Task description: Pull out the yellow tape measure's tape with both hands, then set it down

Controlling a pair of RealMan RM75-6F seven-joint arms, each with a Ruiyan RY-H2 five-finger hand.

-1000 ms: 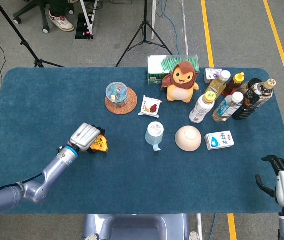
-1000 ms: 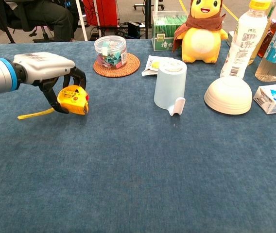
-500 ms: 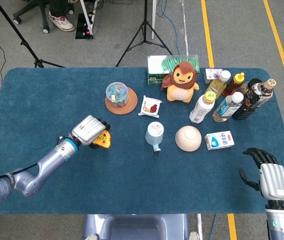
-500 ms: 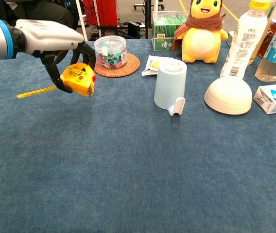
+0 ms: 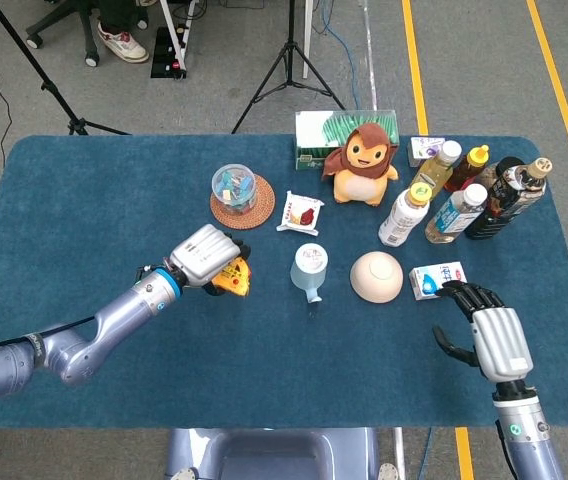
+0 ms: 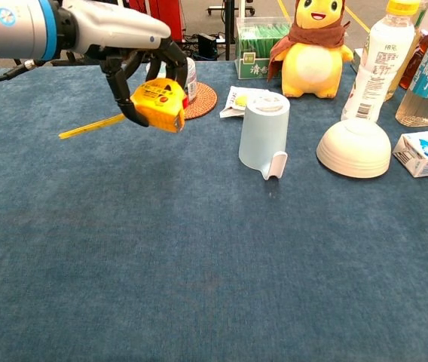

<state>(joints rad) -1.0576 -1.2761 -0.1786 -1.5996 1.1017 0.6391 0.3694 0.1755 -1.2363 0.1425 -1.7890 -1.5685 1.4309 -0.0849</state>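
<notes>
The left hand (image 6: 127, 45) grips the yellow tape measure (image 6: 157, 104) clear of the table, a short strip of tape (image 6: 92, 126) showing. The right hand (image 5: 492, 335) hovers empty, fingers apart, near the milk carton (image 5: 436, 279). Next, it must reach across and pinch the tape's tip.

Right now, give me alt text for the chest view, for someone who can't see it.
The left robot hand holds a yellow tape measure above a blue table, a short strip of tape sticking out leftward. To the right stand an upturned cup, an upturned bowl, a plush toy and bottles.
</notes>
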